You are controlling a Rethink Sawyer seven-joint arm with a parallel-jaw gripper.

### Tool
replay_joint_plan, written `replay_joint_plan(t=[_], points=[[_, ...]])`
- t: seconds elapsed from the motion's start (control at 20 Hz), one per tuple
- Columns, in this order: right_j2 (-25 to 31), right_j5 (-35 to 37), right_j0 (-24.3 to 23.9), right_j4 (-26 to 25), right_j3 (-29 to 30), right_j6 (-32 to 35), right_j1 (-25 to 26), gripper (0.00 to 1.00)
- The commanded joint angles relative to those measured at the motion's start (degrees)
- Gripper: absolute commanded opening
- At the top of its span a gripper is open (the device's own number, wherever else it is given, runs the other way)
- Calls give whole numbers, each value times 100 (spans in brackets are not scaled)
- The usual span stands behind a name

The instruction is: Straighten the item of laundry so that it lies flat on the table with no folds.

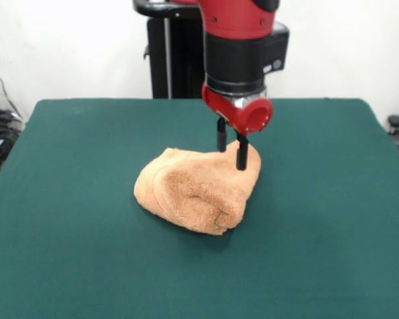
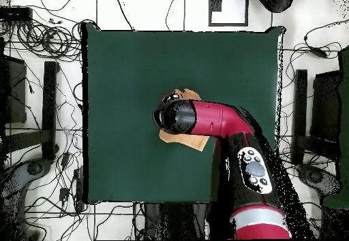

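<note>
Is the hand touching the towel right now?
Cannot tell. In the front view the hand's open fingers overlap the towel's far edge; overhead, the arm hides it.

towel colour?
Light peach-orange towel, plain fluffy terry; best seen in the front view.

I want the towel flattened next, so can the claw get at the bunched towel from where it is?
Probably yes: the open claw hangs right over the far edge of the bunched towel, with nothing between them.
</note>
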Motion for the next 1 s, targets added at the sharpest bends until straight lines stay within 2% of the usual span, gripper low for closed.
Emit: replay_joint_plan(t=[0.05,0.35,0.75,1.0], points=[[335,454,70,-461,-229,-830,604,100],[500,488,-19,-709,-496,-1067,865,100],[750,775,-78,-695,-735,-1223,1082,100],[826,616,46,-635,-739,-979,1203,100]])
